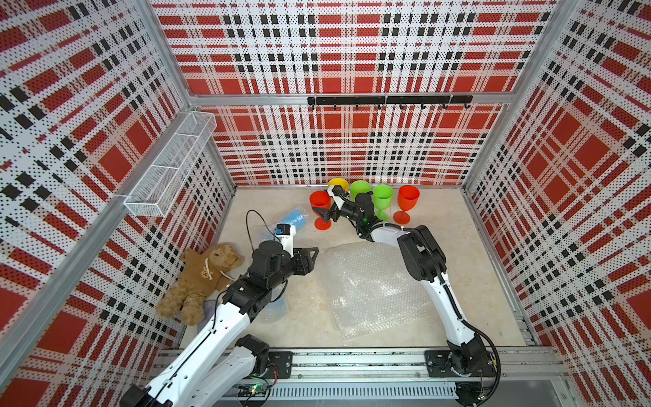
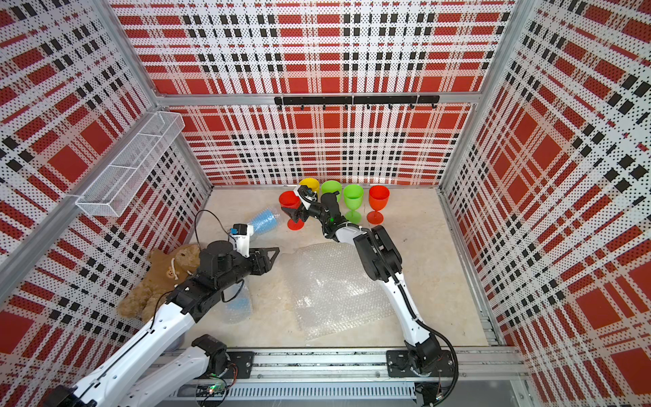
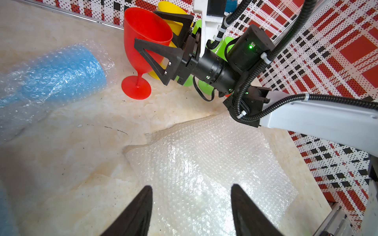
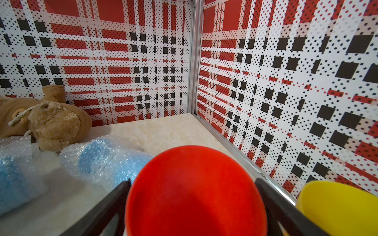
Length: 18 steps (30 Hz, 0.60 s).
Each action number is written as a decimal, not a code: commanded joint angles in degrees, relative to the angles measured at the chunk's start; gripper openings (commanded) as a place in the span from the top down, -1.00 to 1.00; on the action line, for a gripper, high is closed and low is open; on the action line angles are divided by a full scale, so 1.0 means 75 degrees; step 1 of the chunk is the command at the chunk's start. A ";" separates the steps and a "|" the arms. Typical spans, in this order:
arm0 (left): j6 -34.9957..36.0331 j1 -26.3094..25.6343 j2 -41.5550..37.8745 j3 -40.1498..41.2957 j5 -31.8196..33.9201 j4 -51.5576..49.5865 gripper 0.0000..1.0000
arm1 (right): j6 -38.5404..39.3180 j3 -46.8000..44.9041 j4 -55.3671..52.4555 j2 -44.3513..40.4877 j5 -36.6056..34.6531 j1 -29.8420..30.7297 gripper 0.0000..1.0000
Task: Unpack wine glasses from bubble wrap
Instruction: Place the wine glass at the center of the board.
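At the left lies the teddy bear [image 1: 202, 278]. Beside it we find the far blue goblet [image 1: 295, 218] and the near blue goblet [image 2: 239, 308], both lying wrapped. The left gripper [image 3: 191, 186] hangs released, empty, over the flat bubble wrap sheets [image 1: 370, 292]. The right gripper [image 3: 145, 26] straddles the upright red goblet [image 1: 320, 201]; we cannot tell whether it presses. The yellow goblet [image 1: 337, 183] stands just beside.
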<state>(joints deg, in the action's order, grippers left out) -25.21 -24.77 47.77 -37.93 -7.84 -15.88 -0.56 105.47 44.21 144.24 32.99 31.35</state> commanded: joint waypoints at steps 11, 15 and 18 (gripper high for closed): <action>0.0080 0.0079 0.0000 0.0077 0.0002 0.0143 -0.27 | -0.0193 -0.0411 0.0790 -0.0951 -0.0040 -0.0071 -0.99; 0.0080 0.0165 -0.0034 0.0055 0.0076 0.0109 -0.27 | -0.0253 -0.0867 0.0834 -0.1912 -0.0009 -0.0073 -0.99; 0.0068 0.0256 -0.0047 -0.0095 0.0386 -0.0127 -0.32 | -0.0162 -0.1592 0.0542 -0.3049 -0.0542 -0.0019 -1.00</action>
<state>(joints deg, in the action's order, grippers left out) -25.21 -23.64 47.75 -37.93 -7.07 -15.99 -2.68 95.48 46.41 130.98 31.31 31.11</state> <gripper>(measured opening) 0.663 0.997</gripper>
